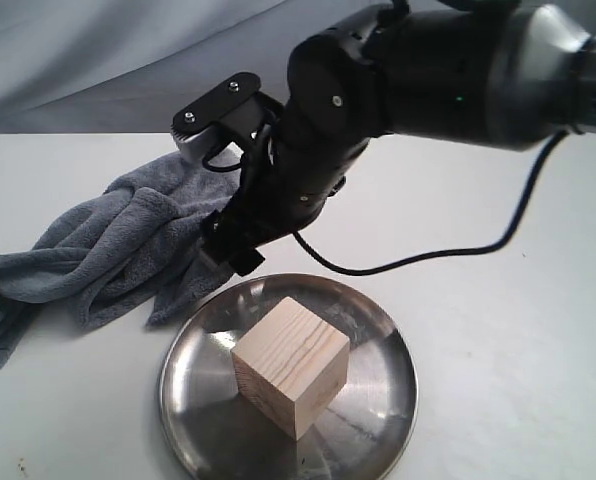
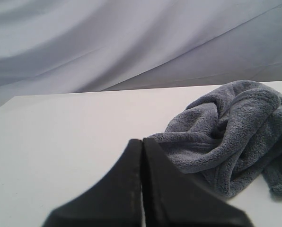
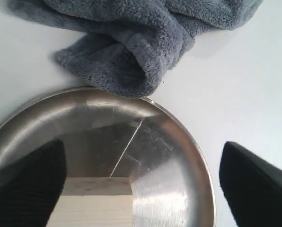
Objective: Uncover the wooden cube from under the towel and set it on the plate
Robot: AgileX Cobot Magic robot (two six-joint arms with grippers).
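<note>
The wooden cube [image 1: 290, 365] stands tilted on the steel plate [image 1: 383, 335] at the front of the table. The blue-grey towel [image 1: 108, 245] lies crumpled behind and to the left of the plate, one fold touching its rim. My right gripper [image 1: 228, 262] hangs over the plate's back edge, just behind the cube. In the right wrist view this gripper [image 3: 142, 151] is open, with its fingers [image 3: 32, 184] far apart above the plate [image 3: 179, 142] and clear of the cube [image 3: 93, 203]; the towel [image 3: 131, 47] lies beyond. My left gripper [image 2: 142, 142] is shut and empty, beside the towel [image 2: 226, 132].
The white tabletop [image 1: 498, 270] stretches to the right of the plate. A black cable [image 1: 428, 255] from the right arm sags over it. A pale grey cloth backdrop [image 1: 98, 60] hangs behind the table.
</note>
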